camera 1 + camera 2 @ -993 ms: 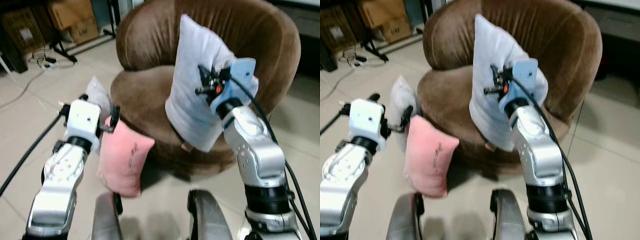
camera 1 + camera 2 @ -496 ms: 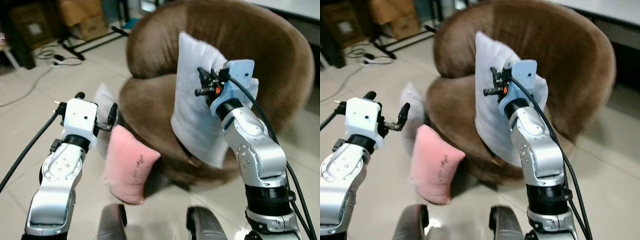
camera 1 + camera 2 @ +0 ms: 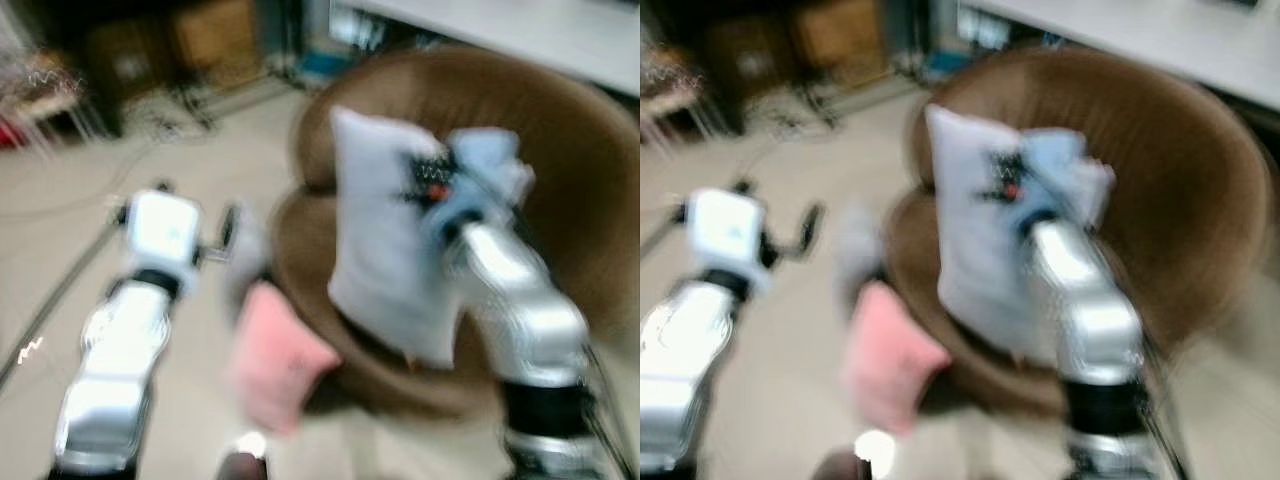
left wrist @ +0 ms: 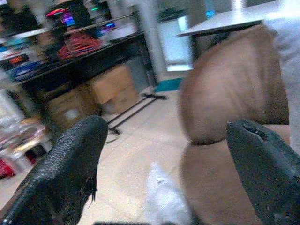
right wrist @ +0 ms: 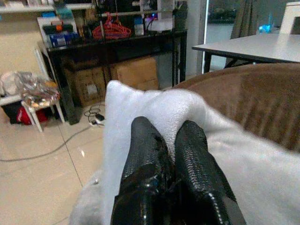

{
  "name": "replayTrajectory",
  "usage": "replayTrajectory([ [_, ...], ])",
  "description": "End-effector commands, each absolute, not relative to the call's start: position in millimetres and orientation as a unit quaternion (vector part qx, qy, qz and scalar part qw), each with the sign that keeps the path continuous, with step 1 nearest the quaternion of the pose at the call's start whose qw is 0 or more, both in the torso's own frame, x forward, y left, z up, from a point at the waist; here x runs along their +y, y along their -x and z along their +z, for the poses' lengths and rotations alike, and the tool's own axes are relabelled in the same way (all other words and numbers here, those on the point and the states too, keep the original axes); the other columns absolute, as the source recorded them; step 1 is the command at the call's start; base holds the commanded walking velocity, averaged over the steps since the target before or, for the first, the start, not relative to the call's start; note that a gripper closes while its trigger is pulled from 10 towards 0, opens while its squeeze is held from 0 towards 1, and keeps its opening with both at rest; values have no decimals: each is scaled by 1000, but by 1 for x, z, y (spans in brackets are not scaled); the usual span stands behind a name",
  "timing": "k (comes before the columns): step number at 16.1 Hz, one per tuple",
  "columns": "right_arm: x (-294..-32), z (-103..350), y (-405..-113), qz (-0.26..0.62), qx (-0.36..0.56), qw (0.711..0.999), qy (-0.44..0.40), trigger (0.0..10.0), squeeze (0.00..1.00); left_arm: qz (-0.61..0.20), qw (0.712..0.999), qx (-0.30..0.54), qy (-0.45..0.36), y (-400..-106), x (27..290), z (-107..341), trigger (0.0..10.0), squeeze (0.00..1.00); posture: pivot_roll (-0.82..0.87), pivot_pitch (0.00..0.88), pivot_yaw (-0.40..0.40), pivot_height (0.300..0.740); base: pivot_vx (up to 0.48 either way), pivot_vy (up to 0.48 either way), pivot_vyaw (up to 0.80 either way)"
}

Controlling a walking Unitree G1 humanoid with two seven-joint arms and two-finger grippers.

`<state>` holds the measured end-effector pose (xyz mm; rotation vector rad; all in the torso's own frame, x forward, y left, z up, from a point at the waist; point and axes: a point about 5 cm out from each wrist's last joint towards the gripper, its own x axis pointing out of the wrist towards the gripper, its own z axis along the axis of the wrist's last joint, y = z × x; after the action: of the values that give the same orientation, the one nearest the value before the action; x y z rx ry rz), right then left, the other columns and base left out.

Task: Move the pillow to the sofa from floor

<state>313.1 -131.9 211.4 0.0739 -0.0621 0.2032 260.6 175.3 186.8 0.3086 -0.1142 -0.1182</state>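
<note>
camera: head views now smeared with blur and the whole scene has slid sideways versus half a second ago, so that's the robot turning or stepping, not the things moving
white pillow point(image 3: 385, 250): off the floor, held upright in front of the brown sofa point(image 3: 590, 190), hanging over its seat; same hold as half a second ago
right tool point(image 5: 171, 140): two black fingers point(image 5: 145, 145) pressed together, pinching a bunched fold of the white pillow near its top edge; grip unchanged
left tool point(image 4: 164, 140): fingers spread wide, nothing between them, held out over the floor just beside the sofa's left flank
pink pillow point(image 3: 280, 365): on the floor, leaning against the sofa's front lower edge, left of the white one
pale pillow point(image 4: 164, 206): another light cushion low by the sofa base, too blurred to say more
meaning: looks like the carry is still going on; pillow not yet resting on the seat
next: probably lift it further, still held
</note>
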Motion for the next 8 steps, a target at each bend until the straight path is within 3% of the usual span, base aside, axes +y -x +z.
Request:
replayTrajectory([
  [1, -108, 230, -309, 148, -68, 986, -45, 10000, 0, -37, 985, -48, -160, -258, 187, 187, 10000, 0, -67, 0, -32, 740, 0, 0, 0],
  [8, -108, 232, -309, 142, -75, 986, -45, 10000, 0, -37, 985, -48, -160, -259, 186, 188, 10000, 0, -69, 0, -28, 740, 0, 0, 0],
])
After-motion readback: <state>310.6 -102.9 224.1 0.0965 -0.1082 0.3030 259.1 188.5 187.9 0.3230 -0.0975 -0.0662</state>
